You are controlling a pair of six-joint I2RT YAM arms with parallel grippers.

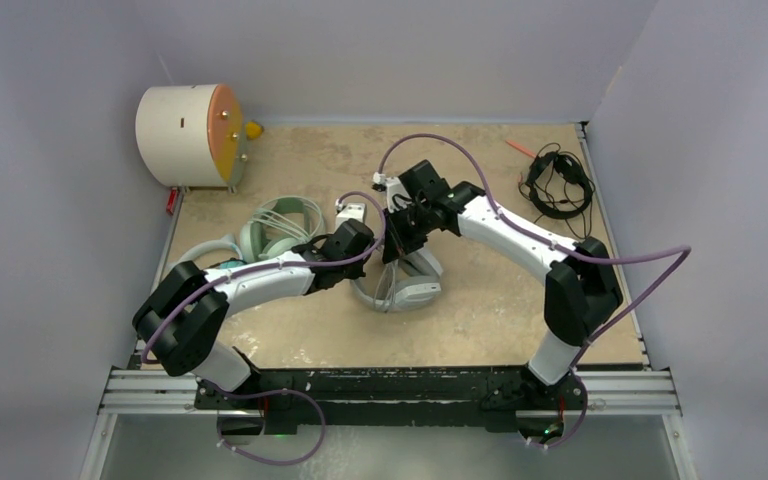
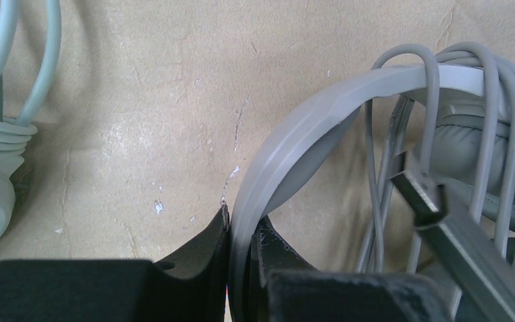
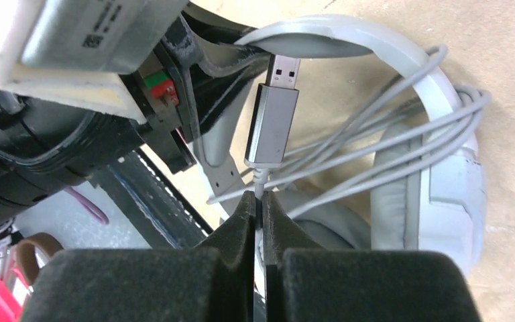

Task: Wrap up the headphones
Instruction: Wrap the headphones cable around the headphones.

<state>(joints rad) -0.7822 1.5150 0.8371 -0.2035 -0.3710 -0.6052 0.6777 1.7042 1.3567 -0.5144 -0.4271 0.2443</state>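
The large white-and-grey headphones [image 1: 407, 287] lie at the table's middle, with their grey cable [image 2: 473, 100] looped several times over the headband [image 2: 322, 114]. My left gripper [image 2: 241, 218] is shut on that headband; in the top view the left gripper [image 1: 372, 252] sits at its left side. My right gripper [image 3: 260, 201] is shut on the cable just below the silver USB plug [image 3: 273, 124], which points up toward the headband. From above, the right gripper [image 1: 398, 248] hangs over the same headphones. One white ear cup [image 3: 446, 194] shows on the right.
Mint-green headphones [image 1: 280, 225] and small teal-cupped headphones [image 1: 210, 257] lie under and beside my left arm. Thin black headphones [image 1: 560, 185] sit at the back right, near an orange pen [image 1: 520, 147]. A cream drum [image 1: 190, 135] stands at the back left corner.
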